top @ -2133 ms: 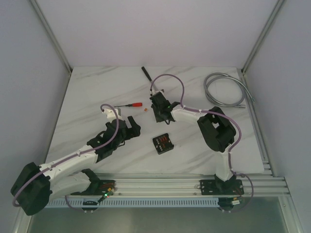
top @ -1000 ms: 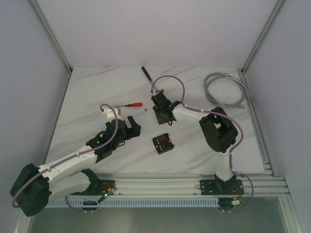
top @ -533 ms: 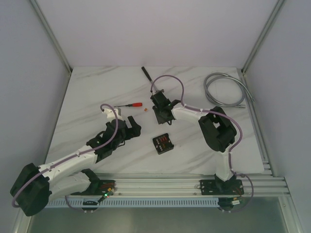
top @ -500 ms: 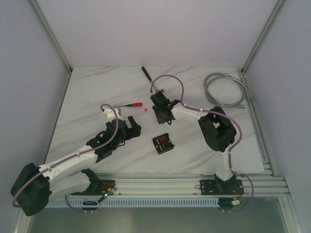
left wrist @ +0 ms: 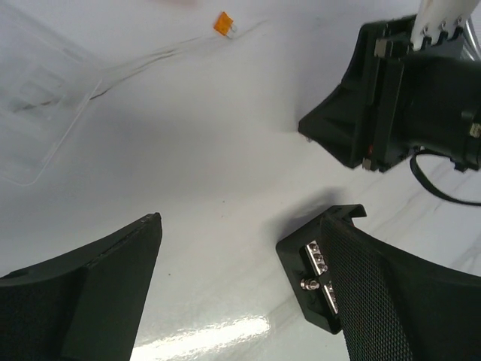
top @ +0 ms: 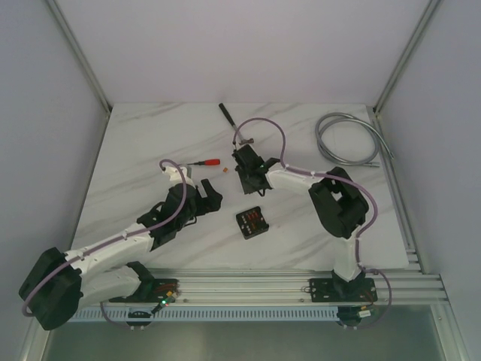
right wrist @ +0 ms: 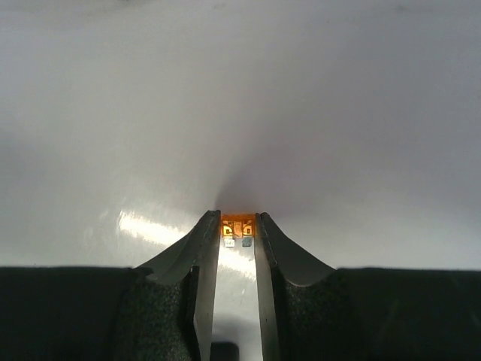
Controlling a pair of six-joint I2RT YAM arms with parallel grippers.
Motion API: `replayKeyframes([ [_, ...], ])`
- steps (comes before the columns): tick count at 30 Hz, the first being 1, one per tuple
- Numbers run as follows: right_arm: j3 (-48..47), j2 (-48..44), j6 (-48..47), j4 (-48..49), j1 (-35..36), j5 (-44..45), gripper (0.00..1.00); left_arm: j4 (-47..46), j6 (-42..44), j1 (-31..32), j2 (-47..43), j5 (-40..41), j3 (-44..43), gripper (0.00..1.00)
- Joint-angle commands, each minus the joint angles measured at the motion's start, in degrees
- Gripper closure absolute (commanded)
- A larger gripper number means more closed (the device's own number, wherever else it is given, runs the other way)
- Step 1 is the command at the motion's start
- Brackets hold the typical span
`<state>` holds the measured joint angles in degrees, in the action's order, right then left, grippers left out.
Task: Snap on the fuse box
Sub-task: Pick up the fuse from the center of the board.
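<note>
Right gripper (right wrist: pixel 237 235): fingers were clamped on a tiny orange fuse (right wrist: pixel 237 224)
Left gripper (left wrist: pixel 224 252): fingers stood wide apart
Fuse box (top: pixel 252 222): sat apart from both

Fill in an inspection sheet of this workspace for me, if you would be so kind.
Surface: white marbled table, no spills seen.
Job's things: fuse box on the table, red fuses showing inside, untouched.
Clutter: loose orange fuse; red-handled tool; black rod; clear plastic piece lying flat.
Grippers: left pincer open, empty; right pincer closed on a held orange fuse.
Cables: purple arm cables; grey coiled hose far right.
Surroundings: plain walls, aluminium rail.
</note>
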<state>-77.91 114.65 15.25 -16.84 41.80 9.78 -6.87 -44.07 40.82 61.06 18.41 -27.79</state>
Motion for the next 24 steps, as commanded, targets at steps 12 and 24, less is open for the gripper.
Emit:
replayKeyframes([
  [12, 14.96, -23.57, 11.67, 15.52, 3.64, -2.30, 0.80, -18.69, 1.72, 2.20, 5.97, -2.53, 0.00, 0.25],
  [24, 22.10, -32.61, 17.61, 22.46, 5.26, -3.59, 0.79, -28.66, 6.50, 6.44, 10.00, -1.83, -1.07, 0.45],
])
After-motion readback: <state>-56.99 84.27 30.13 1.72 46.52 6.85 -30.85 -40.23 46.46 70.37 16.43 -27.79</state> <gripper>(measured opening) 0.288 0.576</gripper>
